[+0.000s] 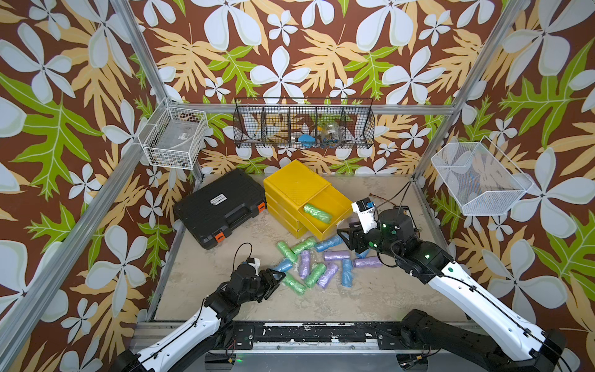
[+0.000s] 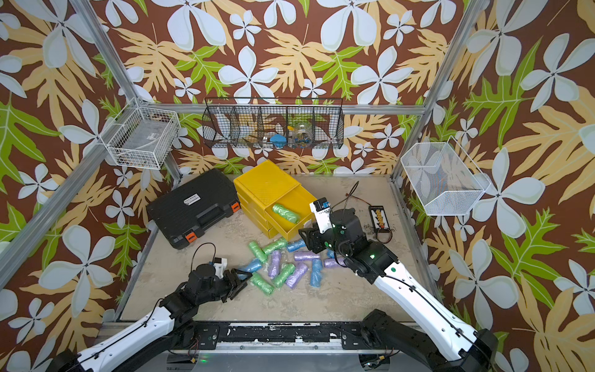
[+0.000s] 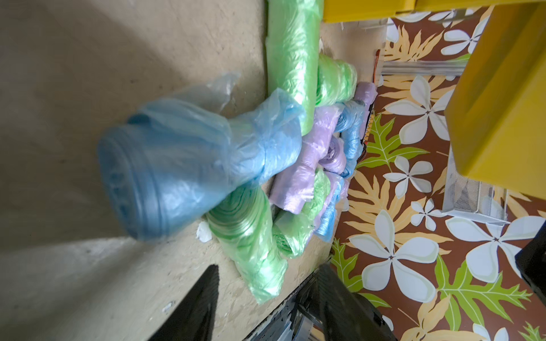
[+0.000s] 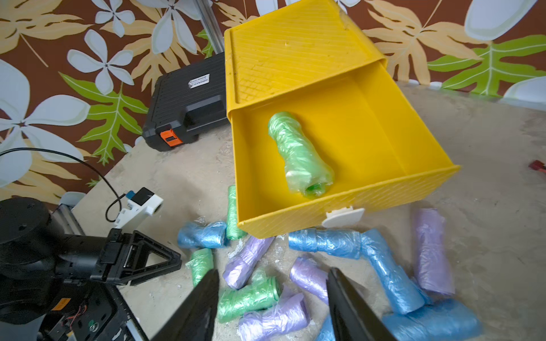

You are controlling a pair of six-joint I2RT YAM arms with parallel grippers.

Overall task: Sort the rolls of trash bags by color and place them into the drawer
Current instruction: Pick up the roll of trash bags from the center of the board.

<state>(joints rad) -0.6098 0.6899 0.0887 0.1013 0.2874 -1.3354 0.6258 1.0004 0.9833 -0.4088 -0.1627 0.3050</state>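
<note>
Scuffed beige table carries a yellow drawer, pulled open to receive rolls; one green roll already lies inside. Just in front of the drawer the other rolls of trash bags lie jumbled, unsorted. Right gripper hovers beside the drawer's front, jaws apart and empty; left gripper sits at the pile's far side from the drawer, jaws apart, seemingly ready to pick.

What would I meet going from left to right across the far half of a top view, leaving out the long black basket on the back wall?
white wire basket → black case → yellow drawer unit → green roll lying in its open drawer → white mesh basket
</note>
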